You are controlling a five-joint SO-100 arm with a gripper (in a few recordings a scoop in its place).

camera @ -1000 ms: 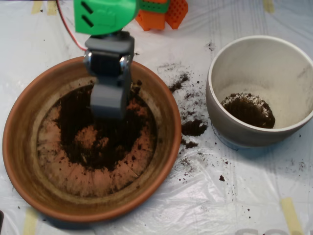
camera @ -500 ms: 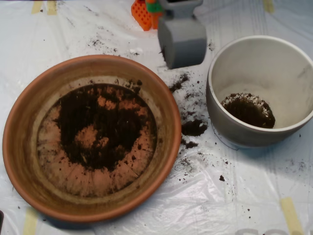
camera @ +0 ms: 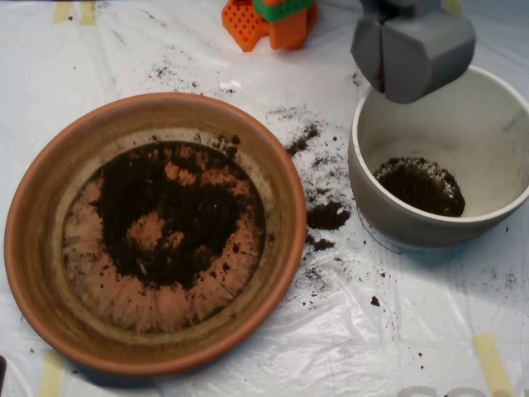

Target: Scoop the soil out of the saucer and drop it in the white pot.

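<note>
Dark crumbly soil [camera: 178,215] patchy across terracotta saucer [camera: 50,190] floor.

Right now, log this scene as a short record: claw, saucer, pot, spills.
claw: grey scoop, two shells closed along a thin seam, over the top-left rim of the white pot
saucer: terracotta, left of the pot, apart from it
soil: dark patch across the saucer floor, bare clay showing through in spots
pot contents: small soil mound on the floor
spilled soil: clumps and specks on the plastic sheet between saucer and pot
</note>
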